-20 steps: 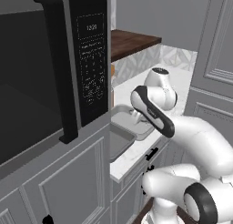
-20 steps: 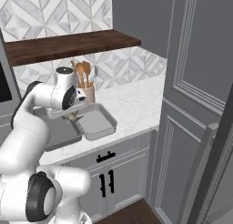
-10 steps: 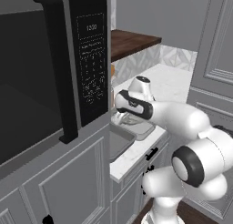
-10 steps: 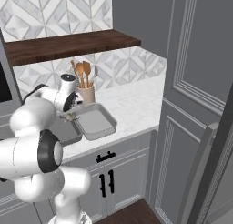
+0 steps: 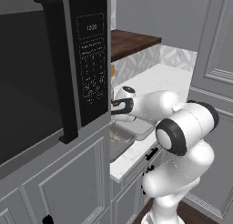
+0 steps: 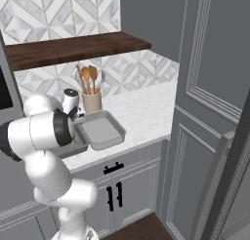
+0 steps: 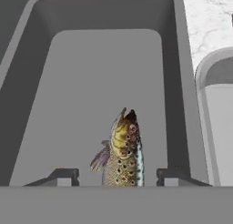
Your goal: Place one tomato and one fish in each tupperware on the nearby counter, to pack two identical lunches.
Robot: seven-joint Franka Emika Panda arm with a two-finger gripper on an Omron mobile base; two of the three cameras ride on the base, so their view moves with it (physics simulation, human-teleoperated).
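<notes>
The left base view looks from behind the arm's left, past a microwave (image 5: 68,82) close on its left, toward the counter (image 5: 168,79). The right base view looks from behind the arm's right, forward and down. Both share the counter and a tupperware (image 6: 101,130). The hand view looks down from close above into a tupperware (image 7: 100,73).

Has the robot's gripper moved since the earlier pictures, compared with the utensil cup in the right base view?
Yes. The wrist above the gripper has shifted left, away from the utensil cup, over the left tupperware, with the fish between its fingertips.
</notes>
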